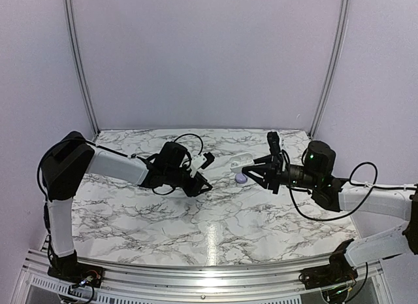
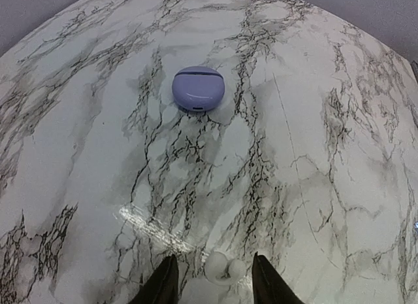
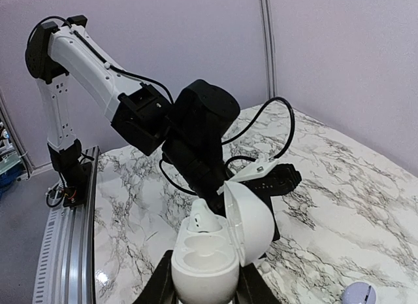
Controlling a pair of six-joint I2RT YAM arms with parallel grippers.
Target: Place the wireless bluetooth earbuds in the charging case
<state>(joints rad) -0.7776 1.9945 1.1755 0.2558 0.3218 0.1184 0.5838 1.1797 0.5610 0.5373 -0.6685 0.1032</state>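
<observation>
The right end effector point(image 3: 206, 286) is clamped on the white charging case point(image 3: 215, 252), lid open, with a seated earbud point(image 3: 199, 220) inside. The left end effector point(image 2: 215, 284) stands partly open around a second earbud point(image 2: 224, 267); whether it grips it cannot be determined. A closed lilac case point(image 2: 198, 88) rests on the counter point(image 2: 313, 186).

— What's the surface?
— A table point(image 1: 163, 219) with a white marble pattern and dark veins, filling the lower half of the top view.
— Anything lying on it?
— One closed lilac case point(image 1: 241, 178), just right of centre there, and upper centre in the left wrist view point(image 2: 198, 88); and a white earbud, near the bottom of that view.
</observation>
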